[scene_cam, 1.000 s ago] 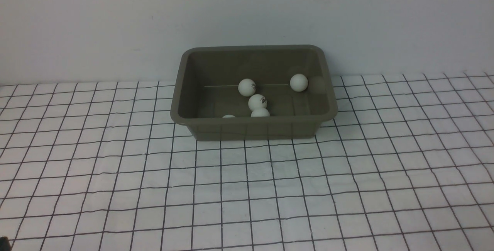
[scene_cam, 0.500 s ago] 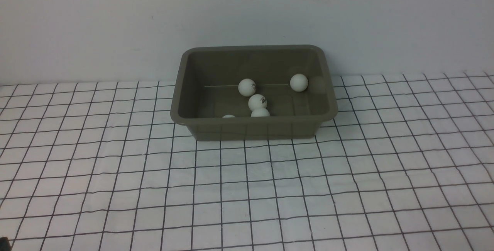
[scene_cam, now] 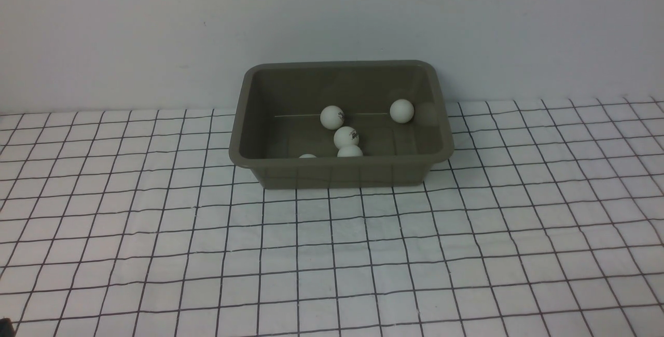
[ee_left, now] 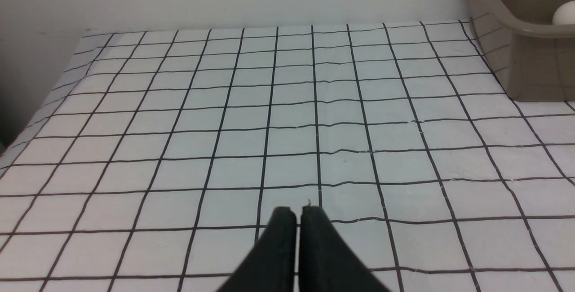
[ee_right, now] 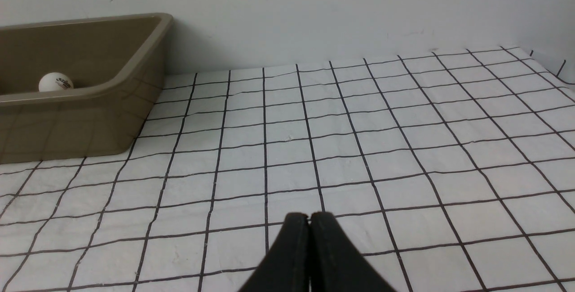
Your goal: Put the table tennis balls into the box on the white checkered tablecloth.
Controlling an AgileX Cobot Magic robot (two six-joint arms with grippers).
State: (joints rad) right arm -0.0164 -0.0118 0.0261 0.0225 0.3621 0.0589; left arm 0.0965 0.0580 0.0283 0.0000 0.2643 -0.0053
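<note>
My left gripper (ee_left: 297, 211) is pressed closed on nothing, all five table tennis balls (scene_cam: 346, 136) lie in the box (scene_cam: 340, 173) on the white checkered tablecloth (scene_cam: 332, 254), and my right gripper (ee_right: 309, 217) is likewise clenched empty, so I judge the job finished.

You see the box (scene_cam: 340, 119) upper centre on the tablecloth (scene_cam: 332, 254), against the wall (scene_cam: 155, 26), with five balls (scene_cam: 346, 136) inside.
</note>
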